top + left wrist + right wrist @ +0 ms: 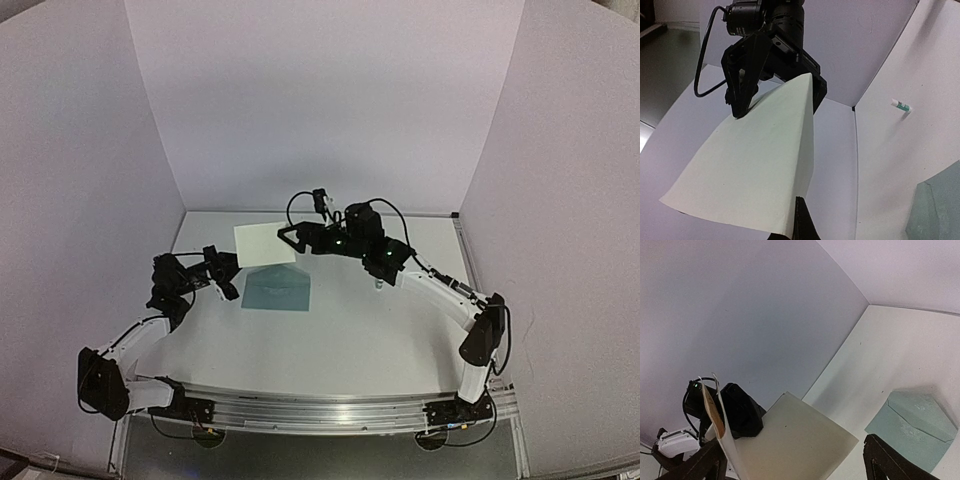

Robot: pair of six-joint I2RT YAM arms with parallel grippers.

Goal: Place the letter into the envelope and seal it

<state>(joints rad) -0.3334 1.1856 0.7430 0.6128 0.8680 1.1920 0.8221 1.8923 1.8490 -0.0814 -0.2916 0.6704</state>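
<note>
- Clamps the letter's (pixel 265 241) left edge in the left gripper (pixel 233 268).
- Straddles its right edge with the released right gripper (pixel 285 237).
- Finds the envelope (pixel 278 290) flat just beneath the letter.

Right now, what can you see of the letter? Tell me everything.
The letter is a thin rectangular paper sheet, plain pale cream on the side shown, with a tan patterned face glimpsed where one edge curls in the right wrist view. It hangs in the air, bowed along a ridge, just beyond the teal envelope, not in it. The left claw is shut on one edge; the open right claw straddles the opposite edge without clamping it.
</note>
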